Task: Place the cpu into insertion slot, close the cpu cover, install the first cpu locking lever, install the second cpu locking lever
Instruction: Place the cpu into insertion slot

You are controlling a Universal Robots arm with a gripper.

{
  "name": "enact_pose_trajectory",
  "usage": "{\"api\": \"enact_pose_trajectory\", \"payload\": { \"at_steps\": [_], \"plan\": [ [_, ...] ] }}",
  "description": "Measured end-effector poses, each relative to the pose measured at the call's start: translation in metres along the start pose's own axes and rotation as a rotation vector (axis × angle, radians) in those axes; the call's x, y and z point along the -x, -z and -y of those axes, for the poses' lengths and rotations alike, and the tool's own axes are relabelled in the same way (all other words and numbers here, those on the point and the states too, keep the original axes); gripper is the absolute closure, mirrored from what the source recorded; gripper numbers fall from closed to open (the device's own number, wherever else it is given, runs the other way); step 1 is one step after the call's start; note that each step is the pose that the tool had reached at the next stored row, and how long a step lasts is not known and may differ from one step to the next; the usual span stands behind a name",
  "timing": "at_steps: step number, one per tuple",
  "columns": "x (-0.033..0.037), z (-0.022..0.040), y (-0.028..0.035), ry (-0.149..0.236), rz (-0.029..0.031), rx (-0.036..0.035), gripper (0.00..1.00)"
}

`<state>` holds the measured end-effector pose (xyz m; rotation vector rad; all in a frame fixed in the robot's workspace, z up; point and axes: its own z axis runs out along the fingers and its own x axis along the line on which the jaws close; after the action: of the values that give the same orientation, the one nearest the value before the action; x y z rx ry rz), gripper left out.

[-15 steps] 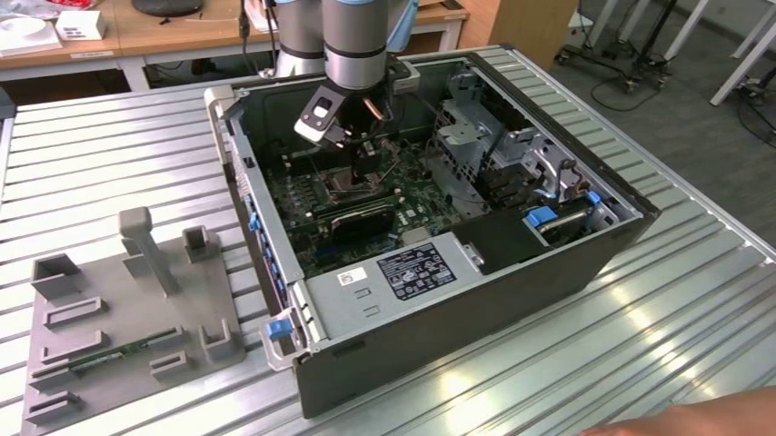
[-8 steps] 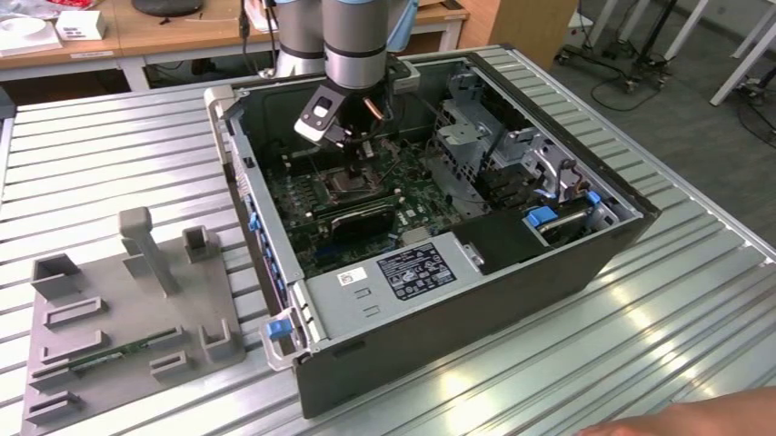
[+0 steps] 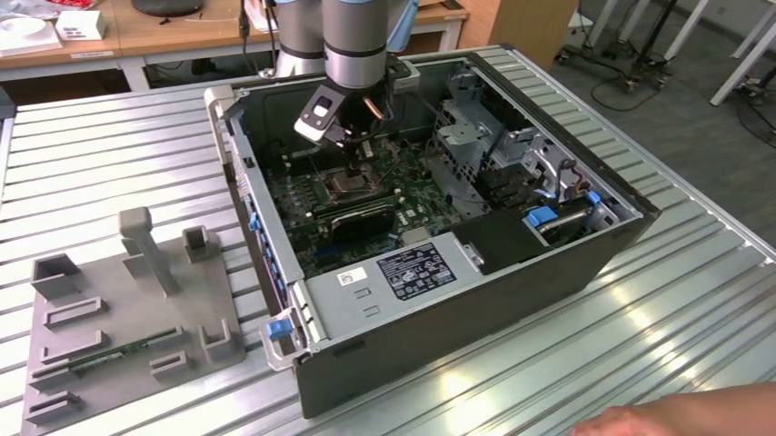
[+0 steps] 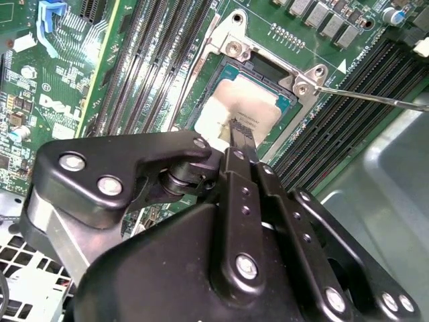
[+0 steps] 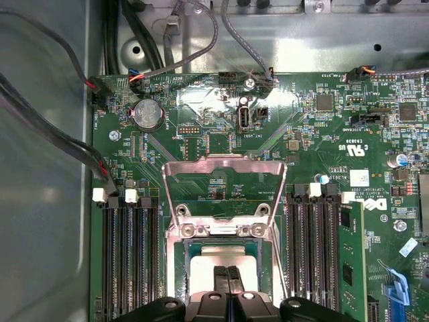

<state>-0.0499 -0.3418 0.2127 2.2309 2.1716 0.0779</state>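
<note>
Cpu [image 4: 244,111] lies flat in the slot [image 4: 258,64], and my gripper [image 4: 234,127] is right on top of it. In both wrist views I see the two black fingers pressed together with no gap. They grasp nothing, and their tips touch the chip's silver top near its middle. In the first wrist view the cover [image 5: 224,163] is swung up off the slot on its hinge, so the cpu is uncovered. A thin lever [image 4: 375,98] juts from the slot's corner across the memory slots [image 4: 348,117]. In the exterior view the arm reaches down into the open case [image 3: 485,300] on the table [image 3: 109,154]. A grey tray [image 3: 122,309] lies beside the case, and a hand [image 3: 679,420] shows at the frame's lower edge.
</note>
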Motion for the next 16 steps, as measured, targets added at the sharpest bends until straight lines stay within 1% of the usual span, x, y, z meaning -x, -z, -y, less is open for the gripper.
{"api": "enact_pose_trajectory", "payload": {
  "at_steps": [1,2,3,8,12,16],
  "plan": [
    [0.0000,0.0000,0.0000,0.000,0.0000,-0.0008,0.89],
    [0.0000,-0.0001,0.0000,0.000,0.0001,-0.0059,0.89],
    [0.0000,0.0000,0.0001,0.000,0.0006,-0.0088,0.89],
    [0.0000,0.0000,-0.0001,0.000,0.0007,-0.0208,0.89],
    [0.0000,0.0001,-0.0026,0.000,0.0005,-0.0208,0.89],
    [0.0001,0.0005,-0.0038,0.000,0.0004,-0.0208,0.89]
  ]
}}
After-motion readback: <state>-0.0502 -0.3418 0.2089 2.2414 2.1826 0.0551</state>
